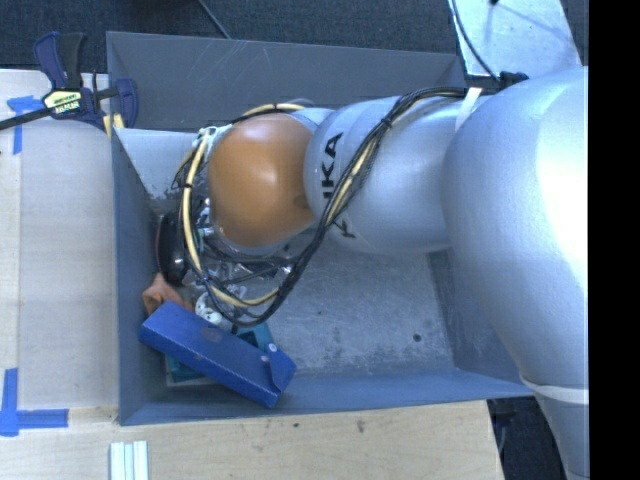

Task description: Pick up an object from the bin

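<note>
Orange-capped arm (262, 183) masks the gripper (218, 296) — cannot tell its grip; blue box (205, 353) just beside, bin's (380, 313) lower-left corner.

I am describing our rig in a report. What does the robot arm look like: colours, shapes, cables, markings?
The arm is made of thick, rounded silver-grey segments with a smooth shell. Dark KUKA lettering runs along one segment. A glossy orange dome cover sits at the wrist. Black and pale yellow cables run along the arm and loop round the cover.
</note>
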Controlling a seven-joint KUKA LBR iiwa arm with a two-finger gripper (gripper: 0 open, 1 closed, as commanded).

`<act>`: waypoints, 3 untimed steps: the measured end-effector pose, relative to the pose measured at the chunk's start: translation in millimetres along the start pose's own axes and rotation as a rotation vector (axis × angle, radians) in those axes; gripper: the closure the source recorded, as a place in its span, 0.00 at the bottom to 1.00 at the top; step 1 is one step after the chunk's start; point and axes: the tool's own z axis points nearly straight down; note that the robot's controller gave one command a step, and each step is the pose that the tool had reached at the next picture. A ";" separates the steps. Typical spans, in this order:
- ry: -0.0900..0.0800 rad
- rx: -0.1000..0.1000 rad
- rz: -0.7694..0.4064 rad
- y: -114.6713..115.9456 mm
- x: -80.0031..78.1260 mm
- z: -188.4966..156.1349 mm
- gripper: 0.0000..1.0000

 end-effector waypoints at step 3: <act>0.001 -0.004 -0.245 -0.3 -5.2 -15.7 1.00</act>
